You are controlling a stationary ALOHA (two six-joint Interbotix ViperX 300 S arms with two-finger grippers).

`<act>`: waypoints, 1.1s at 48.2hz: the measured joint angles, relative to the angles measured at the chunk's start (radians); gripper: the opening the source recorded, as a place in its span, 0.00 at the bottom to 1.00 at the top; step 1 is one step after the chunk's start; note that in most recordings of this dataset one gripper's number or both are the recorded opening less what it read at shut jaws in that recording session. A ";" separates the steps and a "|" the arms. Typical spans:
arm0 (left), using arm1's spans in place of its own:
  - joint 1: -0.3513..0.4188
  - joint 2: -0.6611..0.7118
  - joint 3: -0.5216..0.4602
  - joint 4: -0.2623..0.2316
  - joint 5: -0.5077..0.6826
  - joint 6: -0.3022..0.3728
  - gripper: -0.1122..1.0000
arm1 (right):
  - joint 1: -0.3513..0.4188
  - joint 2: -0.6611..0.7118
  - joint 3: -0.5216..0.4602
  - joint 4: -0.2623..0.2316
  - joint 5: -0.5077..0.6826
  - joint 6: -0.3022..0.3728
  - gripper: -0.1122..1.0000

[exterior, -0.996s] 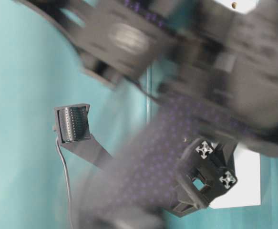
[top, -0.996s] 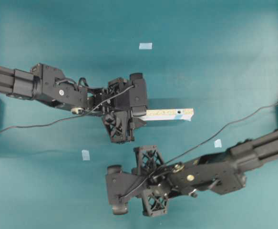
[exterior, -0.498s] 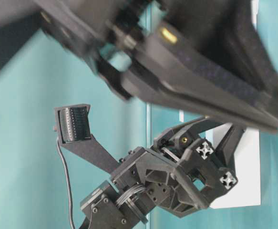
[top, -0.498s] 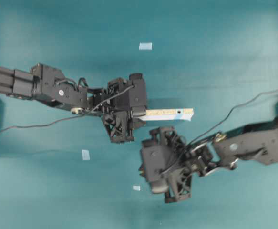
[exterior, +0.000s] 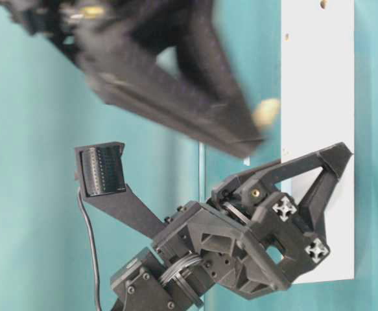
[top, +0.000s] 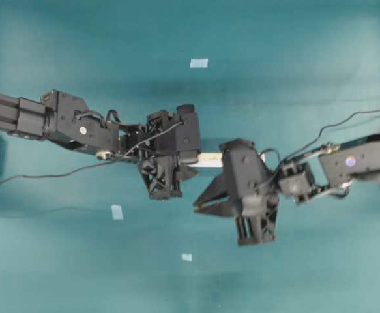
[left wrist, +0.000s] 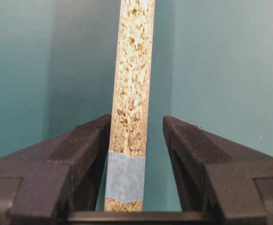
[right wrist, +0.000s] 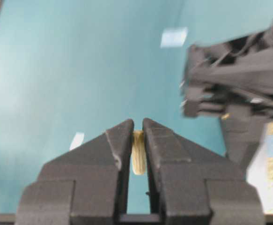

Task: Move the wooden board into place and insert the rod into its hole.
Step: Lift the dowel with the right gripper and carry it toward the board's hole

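Note:
The wooden board [top: 209,158] stands on its long edge at the table's middle. Its speckled edge shows in the left wrist view [left wrist: 131,89]. My left gripper [top: 195,162] straddles the board's taped end. One finger [left wrist: 87,145] touches the board, and a gap shows on the other side. My right gripper [right wrist: 138,129] is shut on the rod [right wrist: 138,152], a short cream peg. Overhead, the right gripper [top: 197,207] points left and its body covers the board's right end. From table level, the board's white face [exterior: 318,78] shows a small dark hole [exterior: 323,5] near its far end. The blurred rod [exterior: 266,111] hangs beside it.
Light-blue tape squares lie on the teal table [top: 294,78]: one at the back [top: 199,63], one at front left [top: 116,211], and one at the front [top: 186,257]. A blue tape band [left wrist: 124,176] wraps the board's gripped end. Cables trail from both arms.
My right arm has swung from the front of the table up and rightward, over the board's right end, with its gripper pointing left. A tape square is uncovered. Left gripper and board are unmoved.

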 measured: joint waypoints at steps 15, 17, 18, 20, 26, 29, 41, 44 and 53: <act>-0.002 -0.002 0.002 0.000 0.002 -0.002 0.54 | -0.044 -0.089 0.104 0.000 -0.058 -0.009 0.18; -0.002 0.000 0.000 0.000 0.000 -0.002 0.54 | -0.055 -0.106 0.123 0.002 -0.060 -0.009 0.18; -0.002 -0.002 0.002 0.000 0.002 0.000 0.54 | -0.058 -0.115 0.129 0.000 -0.060 -0.011 0.18; -0.002 -0.002 0.002 0.000 0.002 -0.002 0.54 | -0.069 -0.135 0.147 0.000 -0.060 -0.011 0.18; -0.002 -0.002 0.002 0.000 0.002 -0.002 0.54 | -0.107 -0.196 0.206 0.002 -0.063 -0.012 0.18; -0.002 -0.002 0.003 0.000 0.000 -0.002 0.54 | -0.130 -0.229 0.238 0.000 -0.069 -0.014 0.18; -0.002 -0.002 0.003 0.000 0.000 -0.002 0.53 | -0.210 -0.305 0.337 -0.002 -0.173 -0.046 0.18; -0.002 -0.002 0.003 0.000 0.002 -0.002 0.53 | -0.221 -0.305 0.351 -0.002 -0.207 -0.049 0.18; -0.002 -0.002 0.002 0.000 0.002 -0.002 0.53 | -0.258 -0.298 0.371 -0.002 -0.293 -0.055 0.18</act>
